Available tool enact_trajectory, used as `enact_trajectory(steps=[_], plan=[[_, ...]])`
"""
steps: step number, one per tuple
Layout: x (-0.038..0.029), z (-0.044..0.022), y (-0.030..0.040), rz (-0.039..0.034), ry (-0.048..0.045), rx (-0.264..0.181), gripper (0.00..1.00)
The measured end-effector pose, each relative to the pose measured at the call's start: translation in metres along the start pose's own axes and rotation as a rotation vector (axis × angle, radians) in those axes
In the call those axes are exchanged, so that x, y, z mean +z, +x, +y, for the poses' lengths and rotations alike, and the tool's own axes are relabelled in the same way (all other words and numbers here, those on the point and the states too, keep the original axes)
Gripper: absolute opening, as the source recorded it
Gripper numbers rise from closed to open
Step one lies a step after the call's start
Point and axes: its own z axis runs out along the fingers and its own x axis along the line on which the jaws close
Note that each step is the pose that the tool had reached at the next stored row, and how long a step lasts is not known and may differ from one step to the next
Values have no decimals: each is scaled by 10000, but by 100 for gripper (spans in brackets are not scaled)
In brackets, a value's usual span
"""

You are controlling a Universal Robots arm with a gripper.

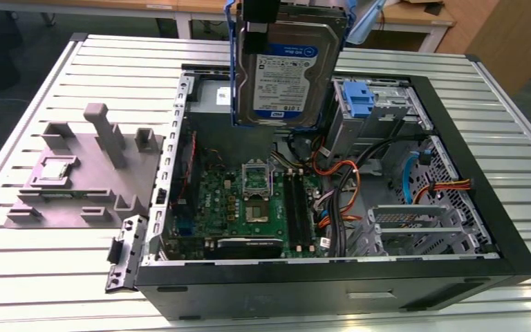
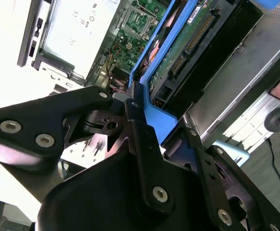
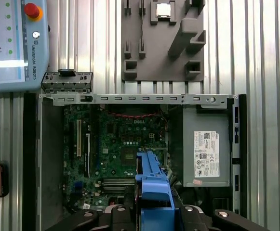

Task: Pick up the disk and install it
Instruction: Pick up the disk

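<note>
Black fingers (image 2: 140,130) of the tool (image 2: 154,118) pinch the blue carrier frame of the disk (image 2: 190,45), close up in the second wrist view. In the exterior view the disk hangs upright, its label facing the camera, lifted clear above the far side of the open computer case (image 1: 339,280), with the motherboard (image 1: 247,200) below. A grey fixture (image 1: 81,173) sits on the slatted table (image 1: 53,277), just beside the case at the exterior view's left.
</note>
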Motion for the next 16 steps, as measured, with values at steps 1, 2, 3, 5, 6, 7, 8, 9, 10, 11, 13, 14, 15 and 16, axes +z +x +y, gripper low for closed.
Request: enact_trajectory(steps=[1,2,3,5,6,7,8,9,10,11,13,14,15,16], plan=[[0,-3,0,0,1,0,37],[0,-7,0,0,0,0,37],[0,-10,0,0,0,0,37],[0,-17,0,0,1,0,37],[0,-20,-1,0,0,0,37],[-1,-23,-1,0,0,0,37],[-1,-26,-1,0,0,0,37],[-1,-29,-1,0,0,0,37],[-1,-33,-1,0,0,0,37],[-1,-36,-1,0,1,0,37],[-1,-43,-1,0,0,0,37],[-1,-46,-1,0,0,0,37],[-1,-49,-1,0,1,0,37],[-1,-52,-1,1,0,0,37]])
